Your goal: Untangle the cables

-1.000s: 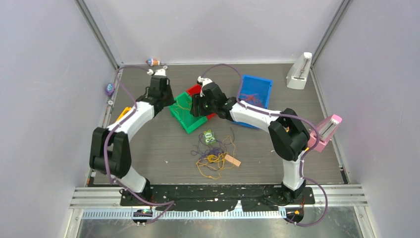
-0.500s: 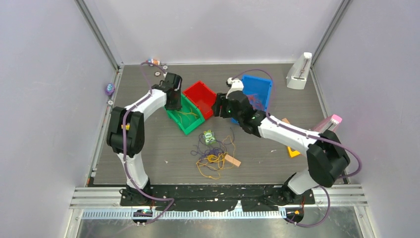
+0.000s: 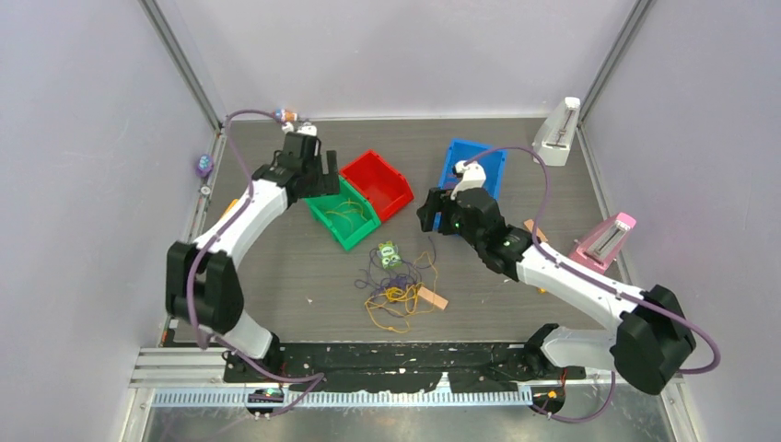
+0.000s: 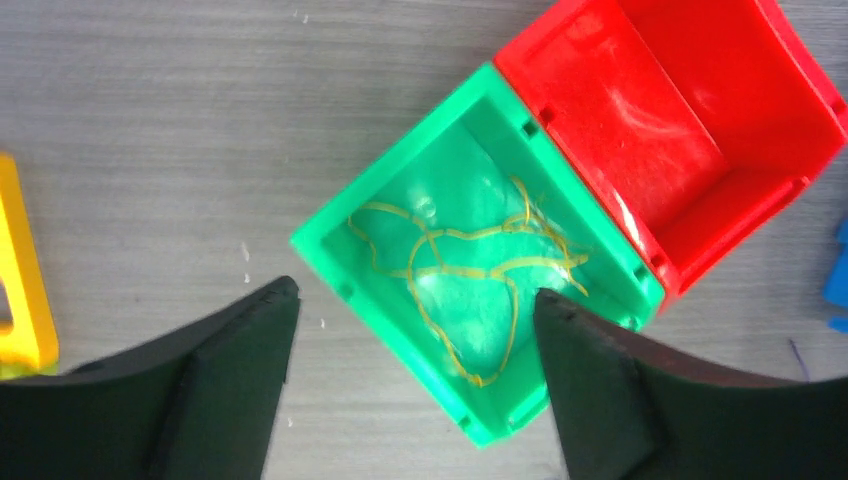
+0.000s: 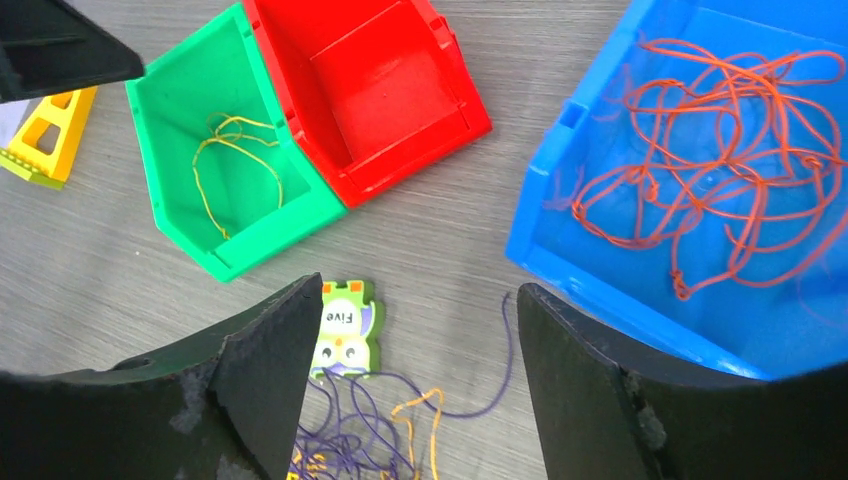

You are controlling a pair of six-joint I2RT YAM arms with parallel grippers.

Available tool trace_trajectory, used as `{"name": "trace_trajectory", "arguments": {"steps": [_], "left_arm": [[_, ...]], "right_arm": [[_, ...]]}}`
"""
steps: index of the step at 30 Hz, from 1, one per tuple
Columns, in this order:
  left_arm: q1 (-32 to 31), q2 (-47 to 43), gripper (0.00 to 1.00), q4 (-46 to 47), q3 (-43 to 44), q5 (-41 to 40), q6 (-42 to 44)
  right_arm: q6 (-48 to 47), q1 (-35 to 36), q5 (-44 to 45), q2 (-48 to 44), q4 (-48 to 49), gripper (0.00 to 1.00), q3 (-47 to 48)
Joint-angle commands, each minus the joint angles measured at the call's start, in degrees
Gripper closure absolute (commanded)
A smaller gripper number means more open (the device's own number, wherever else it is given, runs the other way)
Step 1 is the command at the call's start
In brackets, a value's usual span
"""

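A loose tangle of purple and yellow cables (image 3: 396,287) lies mid-table, its top strands showing in the right wrist view as the same tangle (image 5: 370,430). One yellow cable (image 4: 470,270) rests inside the green bin (image 4: 330,240). Orange-red cables (image 5: 720,150) fill the blue bin (image 5: 560,240). My left gripper (image 4: 415,295) hangs open above the green bin's left edge, holding nothing. My right gripper (image 5: 418,290) is open too, over bare table between the tangle and the blue bin. In the top view the left gripper (image 3: 313,175) and right gripper (image 3: 429,217) flank the bins.
A red bin (image 3: 378,184) sits between the green bin (image 3: 343,214) and the blue bin (image 3: 474,170). A green owl tile (image 3: 389,254) and a wooden block (image 3: 431,296) touch the tangle. A white stand (image 3: 555,133) and a pink stand (image 3: 603,241) are at the right, a yellow piece (image 4: 20,270) at the left.
My left gripper went from shut to open over the green bin, where the yellow cable now lies. My right arm swung away from the red bin toward the blue bin and opened wider.
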Motion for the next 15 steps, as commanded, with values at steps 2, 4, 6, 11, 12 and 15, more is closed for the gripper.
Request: {"name": "trace_trajectory", "arguments": {"steps": [2,4,6,11,12,15], "left_arm": [[-0.21,-14.81,0.01,8.16,-12.02,-0.58,-4.18],[-0.87,-20.04,0.01,10.14,-17.18,1.09,-5.41],[-2.61,-24.93,0.0,11.2,-21.76,1.78,-5.8],[-8.55,-34.15,0.01,13.61,-31.93,5.69,-6.32],[-9.71,-35.33,0.03,14.71,-33.7,7.4,-6.14],[-13.41,-38.84,0.07,18.42,-39.26,8.58,-5.28]], "right_arm": [[-2.21,-0.42,-1.93,-7.06,-2.31,0.18,-4.41],[-2.48,-0.43,-4.1,-8.69,-4.64,0.13,-5.58],[-2.41,-0.42,-5.36,-10.13,-7.42,0.06,-6.32],[-3.05,-0.33,-8.63,-11.65,-12.88,0.0,-8.05],[-3.44,-0.29,-9.56,-11.86,-12.82,0.01,-8.52],[-4.3,-0.28,-15.24,-12.36,-10.55,0.03,-11.65]]}}
